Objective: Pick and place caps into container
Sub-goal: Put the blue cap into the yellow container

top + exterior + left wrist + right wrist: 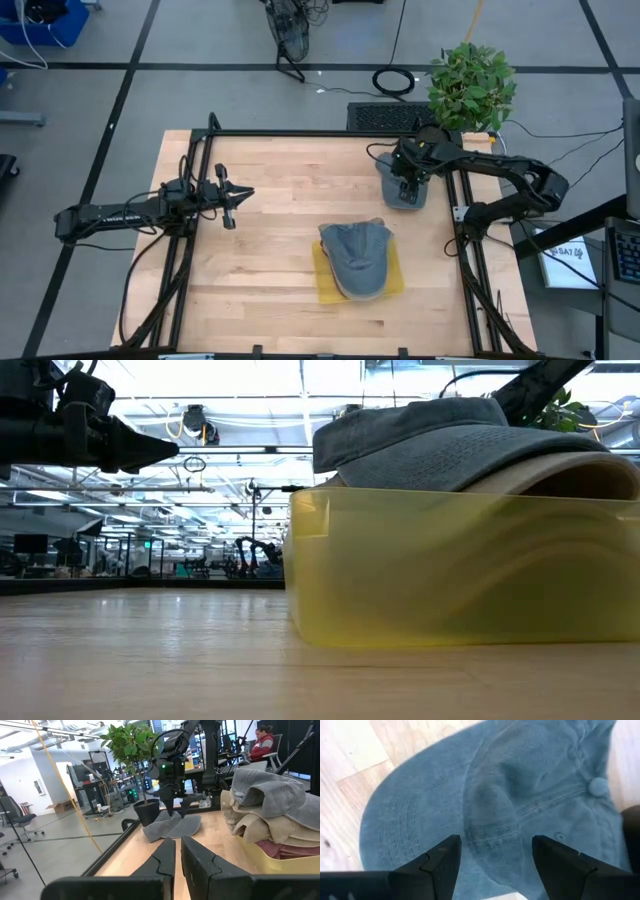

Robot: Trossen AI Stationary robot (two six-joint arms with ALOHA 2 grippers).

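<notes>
Right gripper [405,186], jaws partly open and holding nothing, poised directly above a grey-blue cap [404,190] lying on the table [270,190] beside the plant pot [146,812]. Yellow container [325,280], mid-table, holds stacked caps [358,258]. Left gripper [236,195], jaws nearly closed and empty, waits at the left

Beyond my bench's [270,200] far right corner a leafy green plant [471,85] stands in a black pot [146,812], touching the bench's black frame. On the grey floor past the far edge lies a coiled black cable [393,80]. Blue bin [40,20] off the far left corner. In the room behind, a person [262,743] sits at a desk
</notes>
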